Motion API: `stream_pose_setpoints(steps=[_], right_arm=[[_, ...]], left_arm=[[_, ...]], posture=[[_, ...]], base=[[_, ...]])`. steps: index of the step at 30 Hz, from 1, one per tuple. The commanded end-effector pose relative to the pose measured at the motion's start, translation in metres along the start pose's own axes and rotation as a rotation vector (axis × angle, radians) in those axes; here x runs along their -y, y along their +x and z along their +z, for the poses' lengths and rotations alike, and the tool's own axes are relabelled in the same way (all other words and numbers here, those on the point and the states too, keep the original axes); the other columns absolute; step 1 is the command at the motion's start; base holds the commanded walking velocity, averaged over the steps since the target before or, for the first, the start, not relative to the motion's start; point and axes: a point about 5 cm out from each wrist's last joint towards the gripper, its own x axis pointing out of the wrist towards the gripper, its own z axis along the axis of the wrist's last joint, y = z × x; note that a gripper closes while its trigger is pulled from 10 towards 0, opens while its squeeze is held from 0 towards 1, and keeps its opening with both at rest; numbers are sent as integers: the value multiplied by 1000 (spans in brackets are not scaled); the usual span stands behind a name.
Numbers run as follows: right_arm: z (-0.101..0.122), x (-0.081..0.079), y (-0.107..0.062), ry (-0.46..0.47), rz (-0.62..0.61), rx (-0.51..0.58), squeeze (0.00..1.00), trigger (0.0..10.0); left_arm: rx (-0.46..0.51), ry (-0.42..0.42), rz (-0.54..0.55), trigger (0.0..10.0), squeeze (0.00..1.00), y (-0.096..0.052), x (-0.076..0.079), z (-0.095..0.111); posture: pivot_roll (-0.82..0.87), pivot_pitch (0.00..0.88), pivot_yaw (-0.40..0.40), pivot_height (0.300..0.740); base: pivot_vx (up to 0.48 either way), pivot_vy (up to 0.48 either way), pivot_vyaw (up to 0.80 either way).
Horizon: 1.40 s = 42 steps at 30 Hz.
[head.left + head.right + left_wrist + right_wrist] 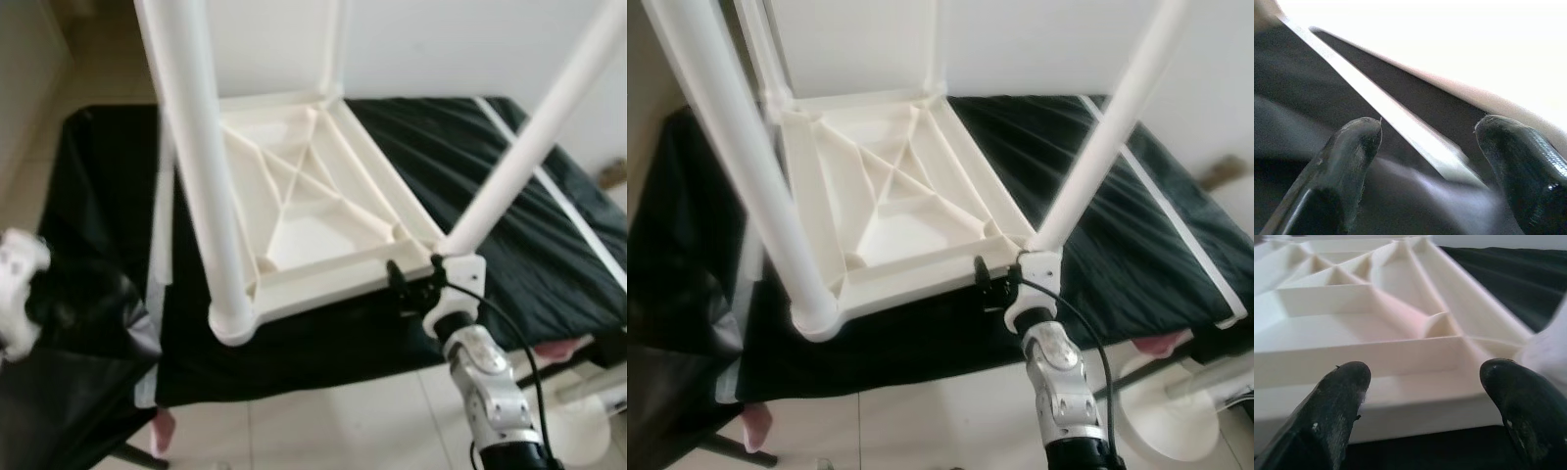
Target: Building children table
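Four upright legs [201,166] are fencing the upturned table top [313,215]; the black cloth [529,245] to its right is lying open, unobstructed.

Tabletop [304,230]: white plastic, smooth, semi-matt, moulded ribs on underside. Legs [201,166]: same white plastic, smooth w/ slight sheen. Cloth [470,186] over the surface: black fabric, matt, fine creases, w/ a pale strip [573,220] on top. Right arm [485,392]: brushed silver metal, satin. Right gripper [1425,401] fingers [1337,406]: black rubbery, matt, dusty specks. Left gripper [1430,156] fingers [1352,156]: black, faintly glossy. Floor [333,421]: pale tile, glossy.
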Motion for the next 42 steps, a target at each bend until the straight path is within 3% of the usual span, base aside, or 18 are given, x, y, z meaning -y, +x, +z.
stream_pose_setpoints(steps=[1, 4, 5, 6, 9, 10, 11, 12, 15, 24, 28, 31, 33, 35, 39, 42], right_arm=[[-4, 0, -3, 4, -1, -13, 0, 10000], [-8, -8, -16, 13, 0, -22, 0, 10000], [-8, -8, -16, 13, 0, -22, 0, 10000], [-8, -11, -20, 24, -6, -23, 0, 10000], [-9, -12, -23, 32, -16, -25, 0, 10000], [-11, -16, -28, 43, -36, -32, 0, 10000], [-11, -16, -28, 43, -36, -32, 0, 10000], [-13, -16, -31, 50, -67, -38, 0, 10000], [-14, -14, -34, 58, -101, -45, 0, 10000], [-18, -6, -41, 48, -165, -87, 0, 10000], [-22, 7, -41, 24, -224, -124, 0, 10000], [-23, 9, -40, 14, -240, -134, 0, 10000], [-23, 14, -40, -18, -261, -154, 0, 10000], [-23, 14, -40, -18, -261, -154, 0, 10000], [-19, 24, -35, -39, -325, -146, 0, 10000], [-16, 28, -32, -39, -343, -134, 0, 10000]], left_arm=[[-27, -19, 18, 10000, 0, 3, 0, -10], [100, -10, 133, 10000, 0, 33, -19, 12], [100, -10, 133, 10000, 0, 33, -19, 12], [137, -3, 152, 10000, 0, 42, -23, 18], [172, -5, 168, 10000, 0, 51, -24, 24], [239, -39, 173, 10000, 0, 70, -25, 33], [239, -39, 173, 10000, 0, 70, -25, 33], [277, -47, 137, 10000, 0, 86, -19, 40], [304, -57, 95, 10000, 0, 98, -12, 44], [402, -92, 6, 10000, 0, 120, 4, 59], [441, -109, -147, 10000, 0, 132, 33, 60], [437, -106, -185, 10000, 0, 134, 41, 59], [434, -111, -250, 10000, 0, 137, 58, 54], [434, -111, -250, 10000, 0, 137, 58, 54], [445, -137, -316, 10000, 0, 134, 84, 47], [456, -149, -326, 10000, 0, 132, 91, 47]], posture=[[142, 82, -65, 740], [101, 77, -44, 740], [101, 77, -44, 740], [81, 74, -35, 740], [73, 74, -33, 740], [55, 73, -24, 740], [55, 73, -24, 740], [40, 72, -18, 740], [8, 72, -8, 740], [-16, 71, -17, 740], [-15, 76, -34, 740], [-15, 76, -34, 740], [-15, 78, -44, 740], [-15, 78, -44, 740], [-15, 82, -53, 740], [-10, 84, -56, 740]], base=[[0, 0, 0], [0, 0, 0], [0, 0, 0], [0, 0, 0], [0, 0, 0], [0, 0, 0], [0, 0, 0], [0, 0, 0], [0, 0, 0], [0, 0, 0], [0, 0, 0], [0, 0, 0], [0, 0, 0], [0, 0, 0], [0, 0, 0], [0, 0, 0]])
